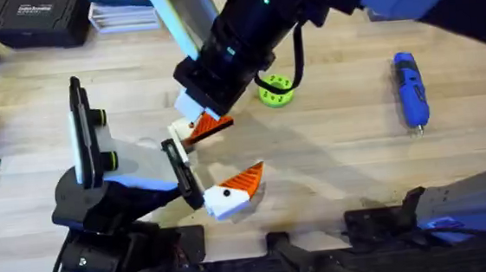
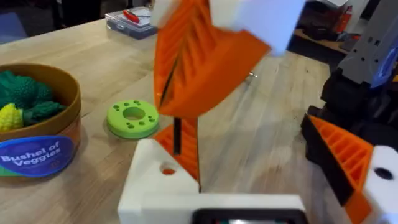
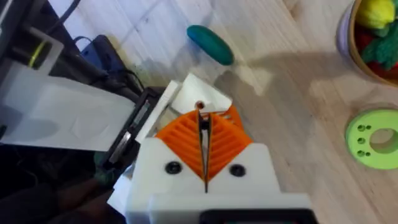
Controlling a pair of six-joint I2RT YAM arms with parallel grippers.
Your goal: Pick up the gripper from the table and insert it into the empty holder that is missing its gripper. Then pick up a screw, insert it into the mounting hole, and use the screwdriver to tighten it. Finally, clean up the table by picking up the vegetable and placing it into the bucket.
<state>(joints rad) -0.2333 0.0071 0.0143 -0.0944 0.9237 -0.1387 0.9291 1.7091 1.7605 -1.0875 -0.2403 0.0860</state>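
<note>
Right gripper (image 1: pixel 201 129), reaching in across the middle, has its orange ribbed pads (image 3: pixel 186 140) pressed almost together, with a thin dark line between them. Their tips meet the orange plastic wedge finger (image 2: pixel 184 147), but it cannot be told whether they pinch it. That wedge sits against the white plastic holder (image 2: pixel 152 180) on the left gripper (image 1: pixel 223 157). Its long axis runs out from the mount, and its narrow end points away from the left arm's base. The left gripper's jaws stand wide apart, and its other mount carries its own orange finger (image 1: pixel 245 179).

On the light wooden butcher-block table (image 1: pixel 339 146), the blue cylindrical screwdriver (image 1: pixel 410 88) lies well to the right. Its length runs away from the arms' bases and its dark bit points toward them. A dark green oblong toy vegetable (image 3: pixel 210 43) lies flat near the holder. A lime-green plastic ring (image 1: pixel 276 90) rests beside a round cardboard bucket (image 2: pixel 68 106) of toy produce.
</note>
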